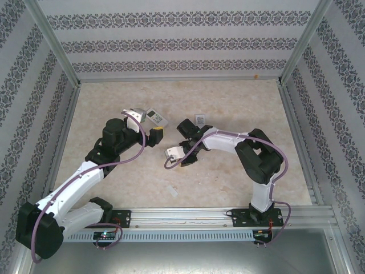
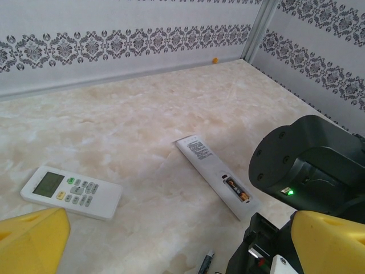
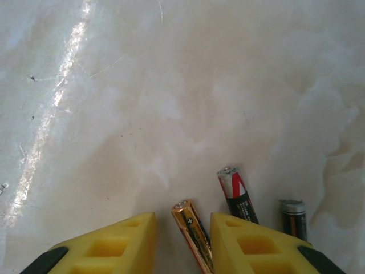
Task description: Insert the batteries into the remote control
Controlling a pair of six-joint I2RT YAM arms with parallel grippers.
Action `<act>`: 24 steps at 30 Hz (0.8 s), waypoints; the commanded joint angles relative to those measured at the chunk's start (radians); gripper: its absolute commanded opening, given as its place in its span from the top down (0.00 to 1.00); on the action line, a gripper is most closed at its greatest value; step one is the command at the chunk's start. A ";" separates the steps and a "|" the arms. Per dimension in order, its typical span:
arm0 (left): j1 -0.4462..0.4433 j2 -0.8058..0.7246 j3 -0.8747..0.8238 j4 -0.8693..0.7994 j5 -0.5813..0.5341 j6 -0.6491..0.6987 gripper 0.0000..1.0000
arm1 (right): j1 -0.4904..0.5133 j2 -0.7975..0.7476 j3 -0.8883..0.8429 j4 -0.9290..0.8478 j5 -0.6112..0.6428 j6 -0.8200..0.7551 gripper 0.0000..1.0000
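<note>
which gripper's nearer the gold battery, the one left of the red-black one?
Right. The right gripper has its jaws either side of the gold battery. The left gripper sits off to the side, wide open, pointed toward the open-backed remote.

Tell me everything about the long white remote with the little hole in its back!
The long white remote looks like plastic and lies flat, back up, slanted on the marbled table. Its back has a patch of printed text. The battery bay near its closer end is open, with what looks like a copper-coloured battery inside.
</note>
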 commanded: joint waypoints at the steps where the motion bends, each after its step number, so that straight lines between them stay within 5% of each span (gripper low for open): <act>1: 0.016 0.002 -0.002 0.042 0.005 0.014 0.00 | 0.003 0.034 0.040 -0.046 0.015 -0.023 0.68; 15: 0.018 0.001 -0.002 0.042 0.003 0.013 0.00 | 0.027 0.008 0.064 -0.111 0.055 0.001 0.82; 18: 0.017 0.003 -0.002 0.038 0.007 0.014 0.00 | 0.018 -0.101 0.020 -0.026 0.002 0.160 0.84; 24: 0.018 0.029 0.000 0.071 0.018 -0.002 0.00 | -0.043 -0.273 -0.109 0.308 0.067 0.863 0.90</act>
